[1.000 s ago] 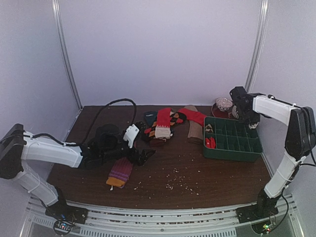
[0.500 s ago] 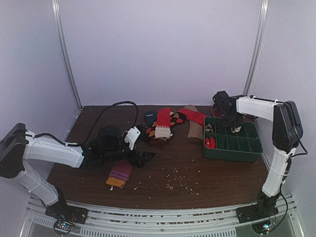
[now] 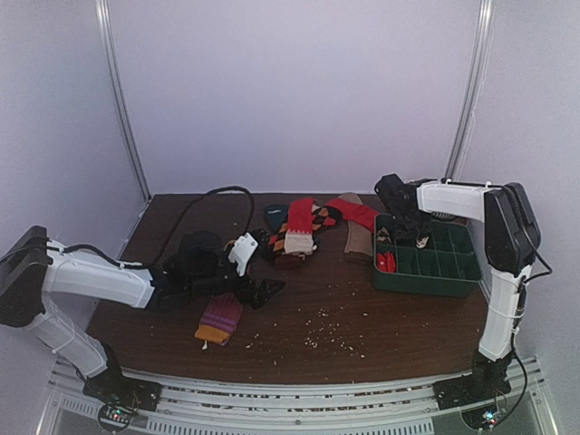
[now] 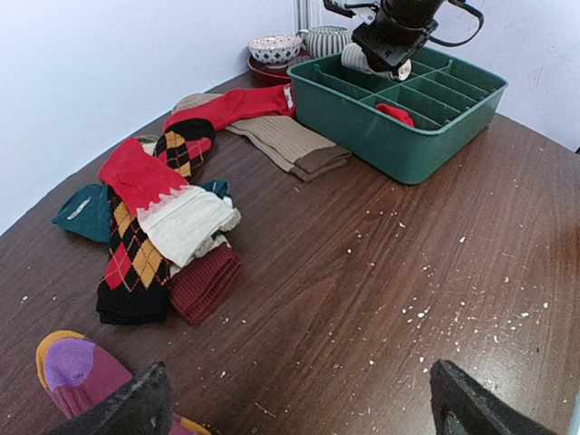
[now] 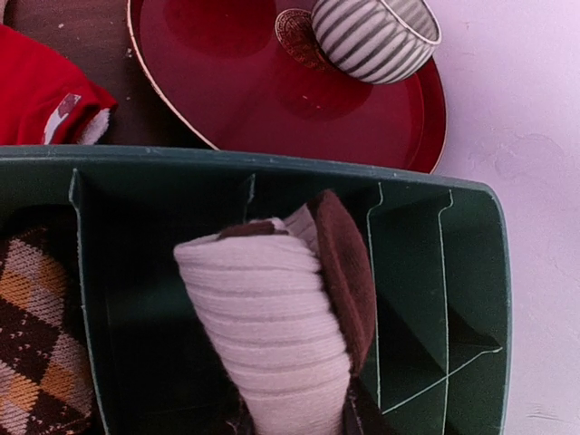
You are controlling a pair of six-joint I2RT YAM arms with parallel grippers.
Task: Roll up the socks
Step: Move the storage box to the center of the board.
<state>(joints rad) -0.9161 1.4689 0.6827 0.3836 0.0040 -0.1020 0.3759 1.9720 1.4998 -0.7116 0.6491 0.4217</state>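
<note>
My right gripper (image 3: 410,227) is shut on a rolled cream sock with a brown toe (image 5: 272,317) and holds it over a back compartment of the green divided tray (image 5: 272,159). Its fingers sit at the bottom edge of the right wrist view (image 5: 290,424). The rolled sock also shows in the left wrist view (image 4: 373,62). My left gripper (image 3: 263,290) is open and empty, low over the bare table, next to a flat purple and orange sock (image 3: 220,315) (image 4: 77,372). Several loose socks lie in a pile (image 3: 294,231) (image 4: 154,217) at the table's back middle.
The tray (image 3: 426,283) holds a red rolled sock (image 3: 386,261) and a brown argyle one (image 5: 32,317). A tan sock (image 3: 358,237) and a red sock (image 3: 355,210) lie left of it. A red plate (image 5: 272,100) with a striped cup (image 5: 372,36) stands behind it.
My right gripper has moved left and forward from above the plate to above the tray's back left part, carrying the rolled sock. The left arm has hardly moved.
</note>
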